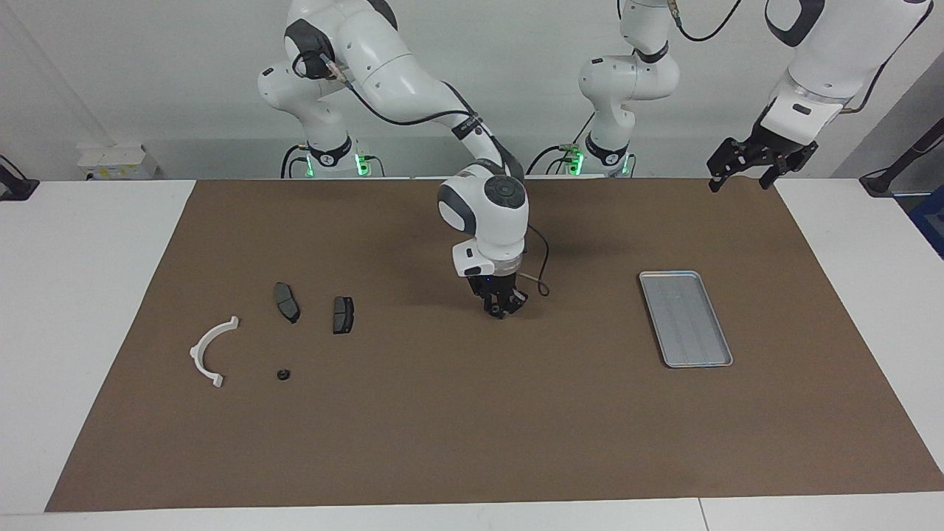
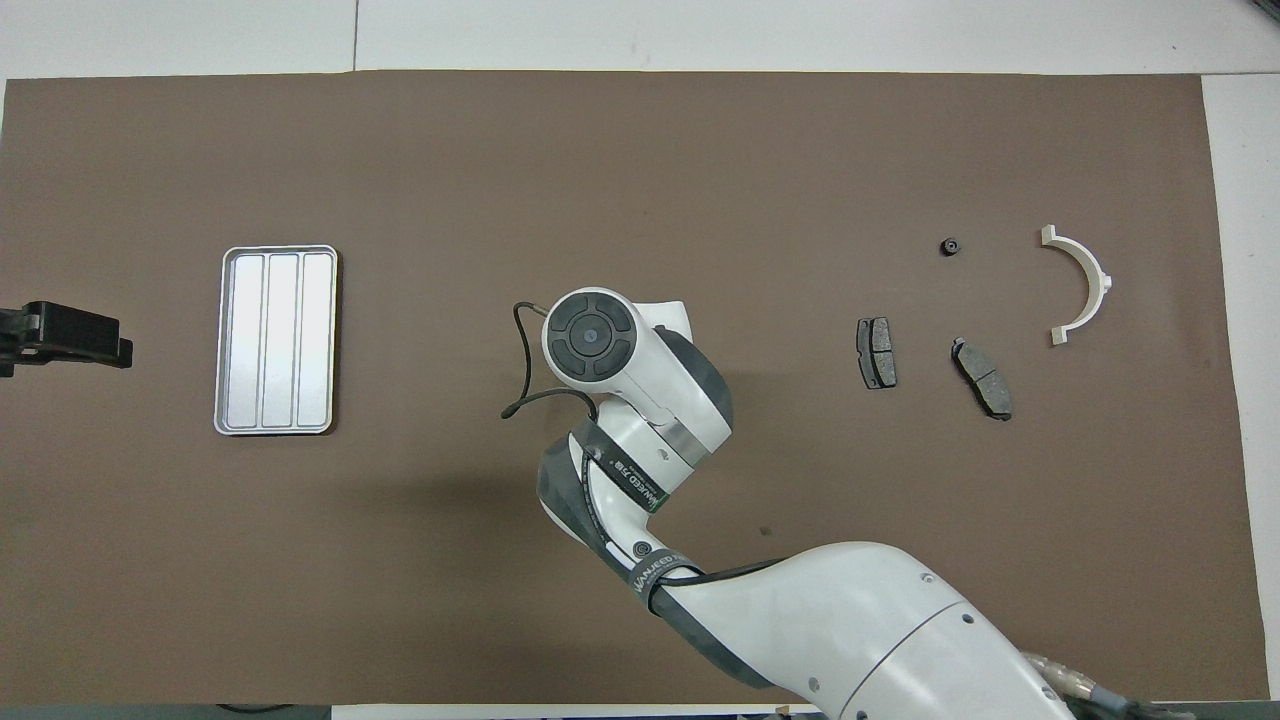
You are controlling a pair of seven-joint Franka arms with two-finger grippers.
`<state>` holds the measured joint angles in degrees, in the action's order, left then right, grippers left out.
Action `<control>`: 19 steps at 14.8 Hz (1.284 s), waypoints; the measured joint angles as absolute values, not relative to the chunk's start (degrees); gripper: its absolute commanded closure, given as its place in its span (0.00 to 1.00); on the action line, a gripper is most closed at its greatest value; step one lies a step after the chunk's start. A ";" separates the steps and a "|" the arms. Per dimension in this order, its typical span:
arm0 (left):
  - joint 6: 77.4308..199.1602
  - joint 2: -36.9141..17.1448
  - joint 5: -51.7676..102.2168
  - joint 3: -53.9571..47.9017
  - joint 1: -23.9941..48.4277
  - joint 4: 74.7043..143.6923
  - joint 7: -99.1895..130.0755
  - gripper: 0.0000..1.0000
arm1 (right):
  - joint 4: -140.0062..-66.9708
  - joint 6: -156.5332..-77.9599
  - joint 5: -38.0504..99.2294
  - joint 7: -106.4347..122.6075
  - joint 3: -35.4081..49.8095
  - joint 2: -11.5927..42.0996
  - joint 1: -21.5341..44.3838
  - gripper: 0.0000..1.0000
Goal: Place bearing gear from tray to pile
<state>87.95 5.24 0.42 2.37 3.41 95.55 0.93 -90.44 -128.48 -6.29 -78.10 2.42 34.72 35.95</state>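
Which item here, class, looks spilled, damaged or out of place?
Nothing stands out. The tray lies flat and holds nothing; the gear already sits on the mat with the pile, by the bracket and pads.

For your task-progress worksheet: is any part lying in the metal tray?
No: the tray shows only bare ribbed metal, while the small black gear lies on the mat beside the white bracket.

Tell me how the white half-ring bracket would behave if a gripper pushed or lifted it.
The white half-ring bracket lies flat on the brown mat, so it should slide or pivot rather than roll. It looks like thin plastic, so probably light. Pushed at one end, its open arc would likely swing round. Gripping the narrow band may let it twist.
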 measured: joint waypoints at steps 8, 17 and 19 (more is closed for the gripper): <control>87.93 5.24 0.42 2.42 3.40 95.55 0.93 0.00 | -78.61 -108.13 -4.92 -41.94 2.37 31.52 20.45 1.00; 87.93 5.24 0.42 2.40 3.41 95.55 0.93 0.00 | -87.21 -122.73 -4.44 -9.83 2.49 32.90 5.95 1.00; 87.93 5.24 0.42 2.40 3.41 95.55 0.93 0.00 | -89.36 -127.21 -4.44 -9.15 2.48 33.80 5.54 1.00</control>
